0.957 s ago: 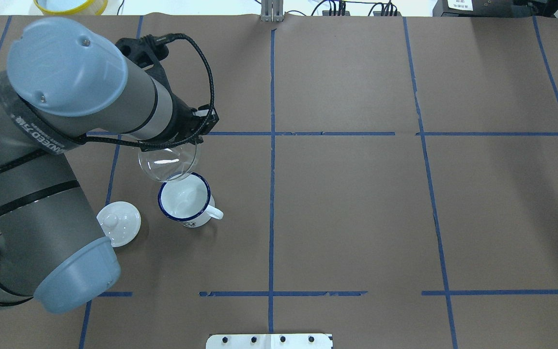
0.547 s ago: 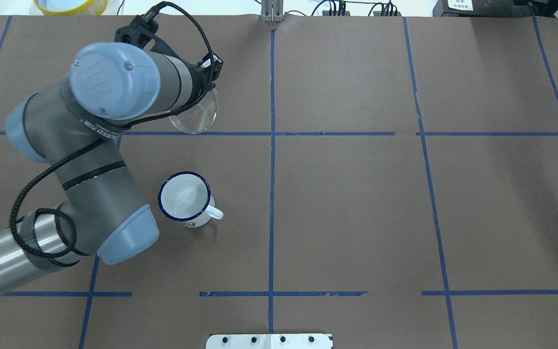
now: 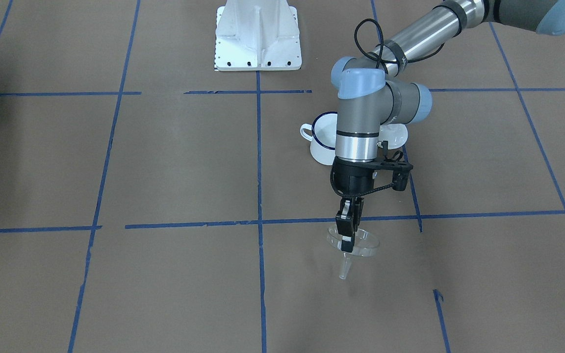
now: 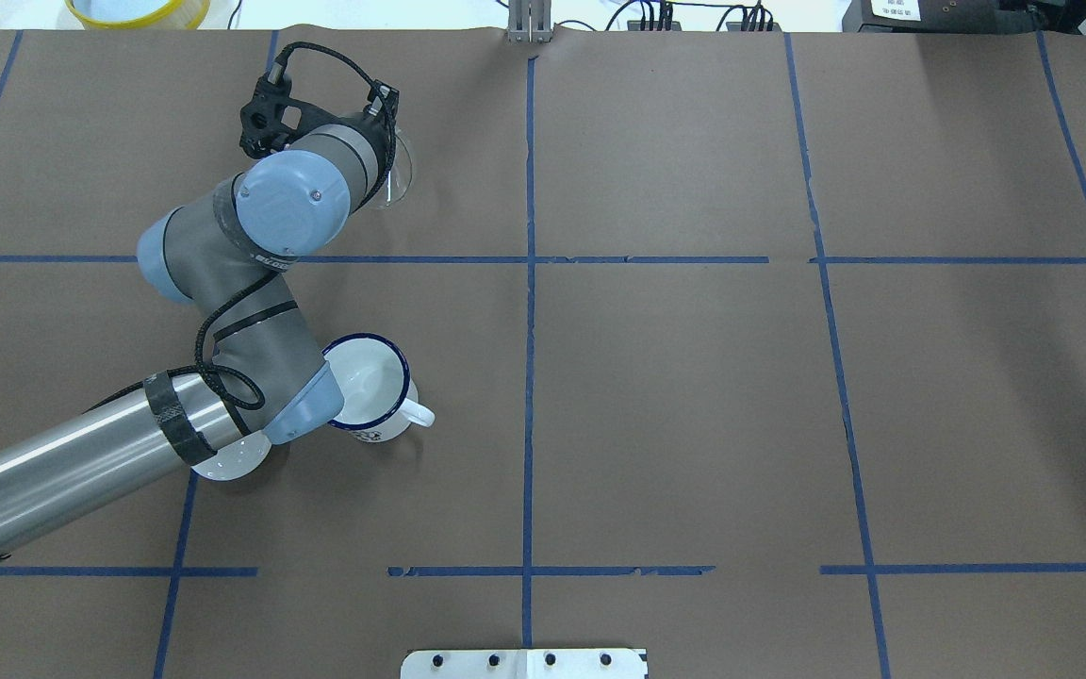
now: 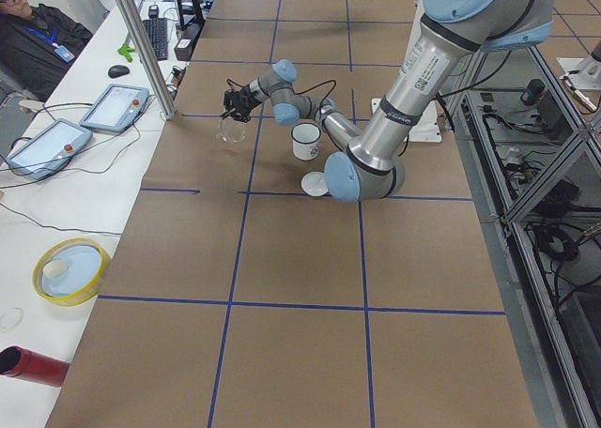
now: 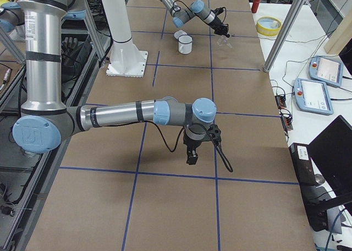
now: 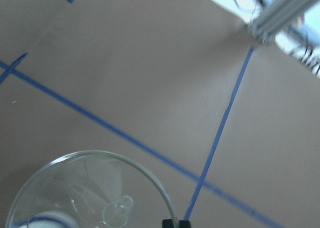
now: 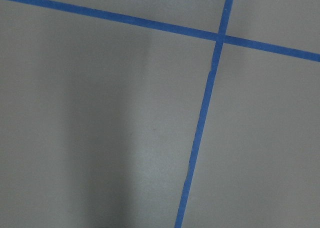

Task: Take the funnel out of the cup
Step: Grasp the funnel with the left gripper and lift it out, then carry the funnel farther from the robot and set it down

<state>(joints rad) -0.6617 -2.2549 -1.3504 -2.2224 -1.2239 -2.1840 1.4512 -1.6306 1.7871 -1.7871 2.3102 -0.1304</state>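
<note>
The clear funnel (image 3: 361, 243) hangs from my left gripper (image 3: 346, 234), which is shut on its rim, spout pointing down just over the brown paper. The funnel also shows past the wrist in the overhead view (image 4: 400, 177) and in the left wrist view (image 7: 90, 193). The white cup (image 4: 369, 382) with the dark blue rim stands upright and empty, well apart from the funnel, partly behind my left arm (image 3: 322, 142). My right gripper (image 6: 191, 156) hovers over bare paper far from both; I cannot tell whether it is open or shut.
A white domed lid (image 4: 227, 460) lies beside the cup, partly under my left forearm. A yellow bowl (image 4: 138, 9) sits past the table's far left edge. A metal post (image 4: 529, 19) stands at the far edge. The white robot base (image 3: 258, 34) is behind.
My left arm has carried the funnel from beside the cup away to the table's far side and lowered it. The cup has not moved.
</note>
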